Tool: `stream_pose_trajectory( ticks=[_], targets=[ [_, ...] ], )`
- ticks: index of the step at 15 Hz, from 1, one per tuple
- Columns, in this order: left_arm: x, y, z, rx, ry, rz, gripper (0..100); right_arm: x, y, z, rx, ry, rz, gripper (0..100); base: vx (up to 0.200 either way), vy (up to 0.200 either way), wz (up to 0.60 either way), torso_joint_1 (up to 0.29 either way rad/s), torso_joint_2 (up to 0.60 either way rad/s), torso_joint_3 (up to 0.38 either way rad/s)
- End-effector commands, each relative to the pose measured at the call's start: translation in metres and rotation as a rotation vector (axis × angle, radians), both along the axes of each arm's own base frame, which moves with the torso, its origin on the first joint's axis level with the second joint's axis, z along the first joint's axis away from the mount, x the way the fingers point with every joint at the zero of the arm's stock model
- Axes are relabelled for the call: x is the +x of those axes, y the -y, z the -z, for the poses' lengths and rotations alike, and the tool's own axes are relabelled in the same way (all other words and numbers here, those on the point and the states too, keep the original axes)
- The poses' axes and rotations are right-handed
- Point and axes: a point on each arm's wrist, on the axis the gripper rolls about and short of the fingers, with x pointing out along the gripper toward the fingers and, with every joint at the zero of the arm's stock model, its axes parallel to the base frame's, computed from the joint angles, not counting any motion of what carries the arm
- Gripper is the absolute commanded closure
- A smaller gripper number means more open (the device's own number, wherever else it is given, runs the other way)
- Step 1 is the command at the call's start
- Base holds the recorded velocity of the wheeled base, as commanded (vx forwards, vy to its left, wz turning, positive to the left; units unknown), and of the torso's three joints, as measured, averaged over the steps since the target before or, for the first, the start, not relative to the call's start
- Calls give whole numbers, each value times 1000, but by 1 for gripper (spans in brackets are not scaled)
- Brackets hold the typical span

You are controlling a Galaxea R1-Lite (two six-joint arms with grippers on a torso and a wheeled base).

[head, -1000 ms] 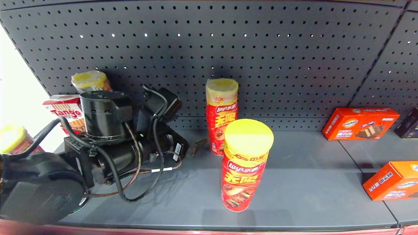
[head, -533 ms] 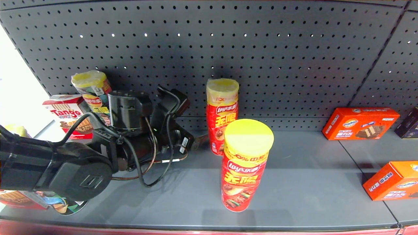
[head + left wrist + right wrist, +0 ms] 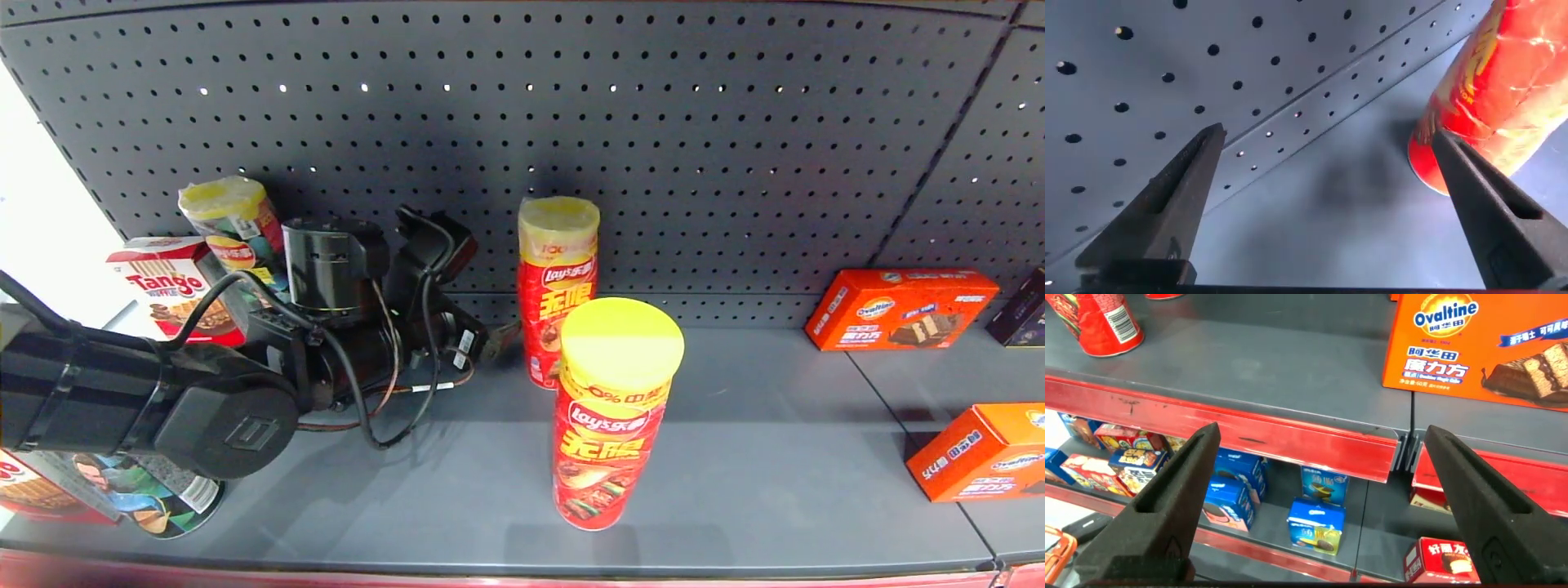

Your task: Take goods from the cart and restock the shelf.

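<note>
Left arm has slid further right along the shelf (image 3: 775, 457) over the last second, so the left gripper (image 3: 500, 347) now sits just beside the foot of the rear chip can (image 3: 557, 286). Going left to right: a wafer box (image 3: 175, 286) stands at the far left by the pegboard, with a yellow-lidded can (image 3: 229, 216) upright behind the arm. On the left wrist cam the left gripper (image 3: 1327, 139) is spread wide with nothing between its fingers. The rear chip can (image 3: 1503, 82) is right up against one finger; touching or a hair off, I honestly can't tell. The front chip can (image 3: 612, 408) stands upright near the shelf's front edge, ahead of the rear one and apart from it. Further right, the back orange box (image 3: 898, 306) lies against the pegboard and the front orange box (image 3: 976, 449) lies nearer the edge. The right gripper (image 3: 1323, 431) hangs wide open and empty, out in front of the shelf's red front lip.
</note>
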Motion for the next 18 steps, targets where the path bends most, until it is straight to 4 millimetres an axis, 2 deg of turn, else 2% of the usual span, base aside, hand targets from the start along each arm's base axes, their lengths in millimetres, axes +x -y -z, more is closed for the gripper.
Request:
stream_pose_trajectory(
  ticks=[1,5,9,18],
  targets=[
    [0,1,1,1,-2,3,0,0,0,0,-1,-1,-1,0,0,0,0,0,0,0],
    [-4,-2,7,11,-22,0,0,0,0,0,-1,-1,0,0,0,0,0,0,0,0],
    [-12,-4,4,8,-19,15,0,0,0,0,-1,-1,0,0,0,0,0,0,0,0],
    [-2,3,1,-2,-5,17,0,0,0,0,-1,-1,0,0,0,0,0,0,0,0]
  ],
)
